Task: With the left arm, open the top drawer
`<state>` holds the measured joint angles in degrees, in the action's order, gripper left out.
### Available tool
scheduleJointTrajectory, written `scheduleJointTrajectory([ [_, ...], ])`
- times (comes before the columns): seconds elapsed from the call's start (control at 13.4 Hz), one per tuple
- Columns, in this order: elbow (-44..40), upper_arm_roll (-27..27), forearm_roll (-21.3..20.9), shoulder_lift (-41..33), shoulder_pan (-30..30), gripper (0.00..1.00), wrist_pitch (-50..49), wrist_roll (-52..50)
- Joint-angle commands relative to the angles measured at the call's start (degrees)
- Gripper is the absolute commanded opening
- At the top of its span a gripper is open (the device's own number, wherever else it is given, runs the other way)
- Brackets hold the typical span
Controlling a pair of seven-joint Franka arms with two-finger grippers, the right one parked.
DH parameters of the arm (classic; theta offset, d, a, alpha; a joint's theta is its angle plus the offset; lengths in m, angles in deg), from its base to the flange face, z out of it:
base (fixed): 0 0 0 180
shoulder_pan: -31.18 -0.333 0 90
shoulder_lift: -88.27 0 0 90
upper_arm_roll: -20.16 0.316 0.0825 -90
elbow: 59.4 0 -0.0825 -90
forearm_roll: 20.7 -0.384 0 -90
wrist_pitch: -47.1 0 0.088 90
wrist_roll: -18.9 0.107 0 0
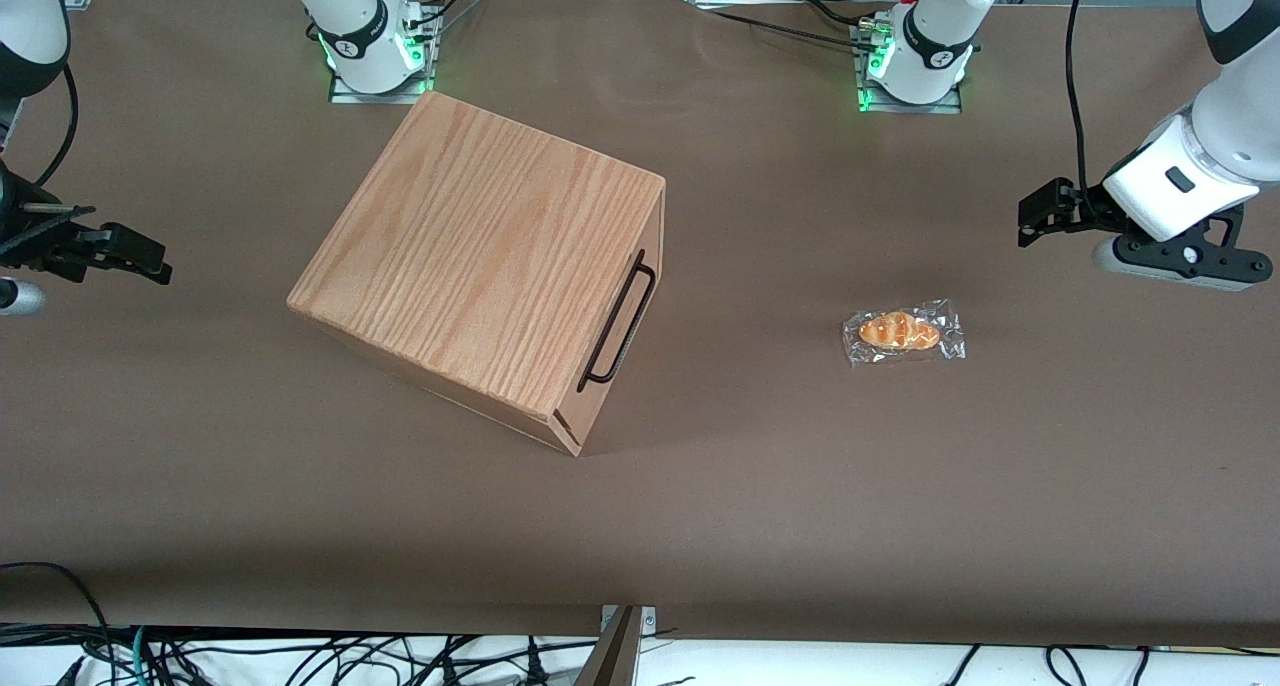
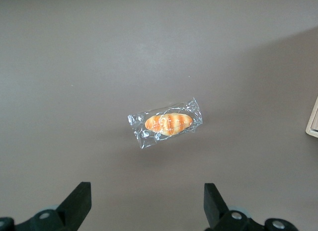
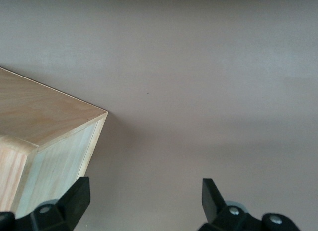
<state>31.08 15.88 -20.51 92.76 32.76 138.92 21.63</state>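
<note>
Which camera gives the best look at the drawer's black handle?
The front view: the whole handle shows on the top drawer, still shut. The left wrist view shows mainly the wrapped bread, the right one a wooden box corner. The left arm's gripper hovers open above the wrapped bread.

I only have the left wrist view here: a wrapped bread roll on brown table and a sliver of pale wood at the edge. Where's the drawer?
Observer: The top drawer is shut, in the oak box's face turned toward the working arm's end.
Operator: Anything on its handle?
Observer: No, the black bar handle is free.
Operator: Where's the gripper?
Observer: The gripper hangs open above the wrapped bread roll.
</note>
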Motion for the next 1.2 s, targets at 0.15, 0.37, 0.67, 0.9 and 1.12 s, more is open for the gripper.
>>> scheduleJointTrajectory([
  [0.15, -1.9, -0.2, -1.5, 0.9, -0.2, 1.0, -1.3, 0.1],
  [0.37, -1.7, -0.2, -1.4, 0.9, -0.5, 1.0, -1.3, 0.1],
  [0.67, -1.7, -0.2, -1.5, 1.0, -0.5, 1.0, -1.3, 0.1],
  [0.9, -1.6, -0.2, -1.5, 1.0, -0.5, 1.0, -1.3, 0.1],
  [1.12, -1.5, -0.2, -1.5, 1.0, -1.1, 1.0, -1.6, 0.1],
])
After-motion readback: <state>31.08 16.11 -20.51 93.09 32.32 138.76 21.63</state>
